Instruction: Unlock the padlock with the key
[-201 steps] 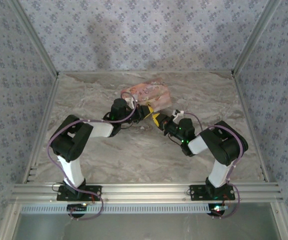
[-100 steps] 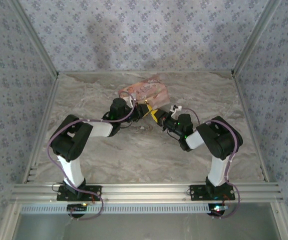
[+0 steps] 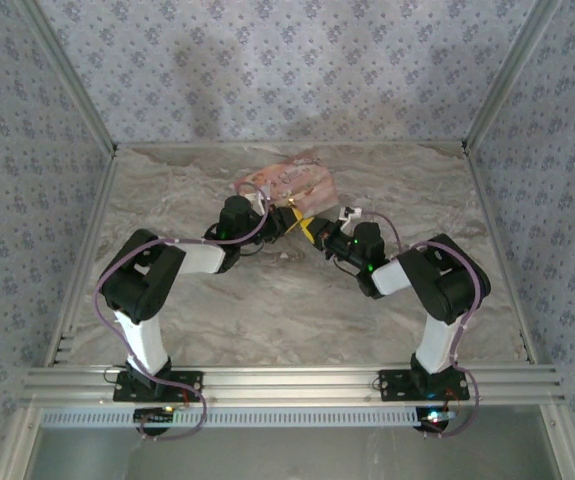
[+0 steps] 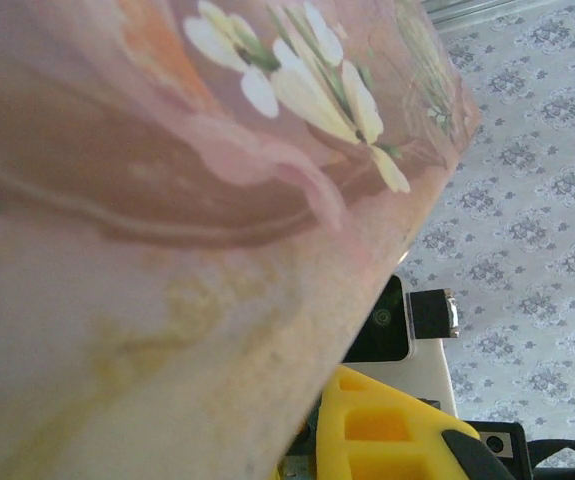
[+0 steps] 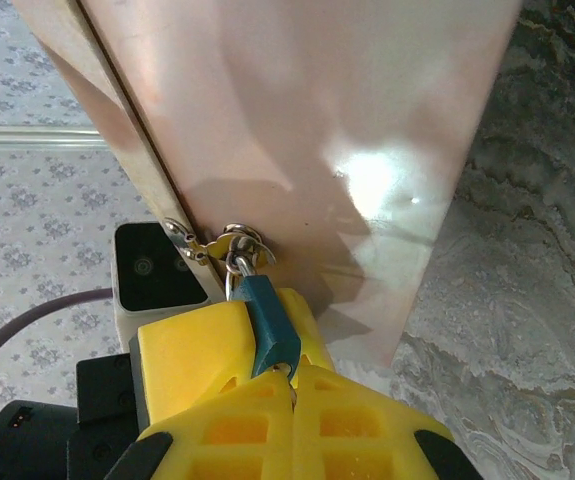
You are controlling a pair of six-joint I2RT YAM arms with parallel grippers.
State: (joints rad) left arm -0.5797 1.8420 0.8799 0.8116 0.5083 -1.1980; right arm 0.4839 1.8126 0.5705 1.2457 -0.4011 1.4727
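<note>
The blue padlock (image 5: 273, 330) hangs by its metal shackle (image 5: 233, 270) from the hasp of a pink illustrated box (image 5: 317, 130). My left gripper (image 5: 247, 312) is shut on the padlock body, with a yellow finger (image 5: 187, 350) on each side. My right gripper (image 5: 292, 385) is shut just below the padlock. A sliver of the metal key (image 5: 286, 371) shows between its tips at the padlock's bottom end. In the top view, the left gripper (image 3: 291, 221) and the right gripper (image 3: 310, 232) meet at the near edge of the box (image 3: 285, 184).
The pink box (image 4: 167, 200) is tilted up close against the left wrist camera, with a yellow finger (image 4: 382, 430) below it. The marble table (image 3: 267, 300) is walled by patterned panels and a metal frame (image 3: 287, 380) along the near edge.
My right arm has pushed its gripper up and left, closer to the left gripper and the box. The box has shifted slightly left. The left arm has barely moved.
</note>
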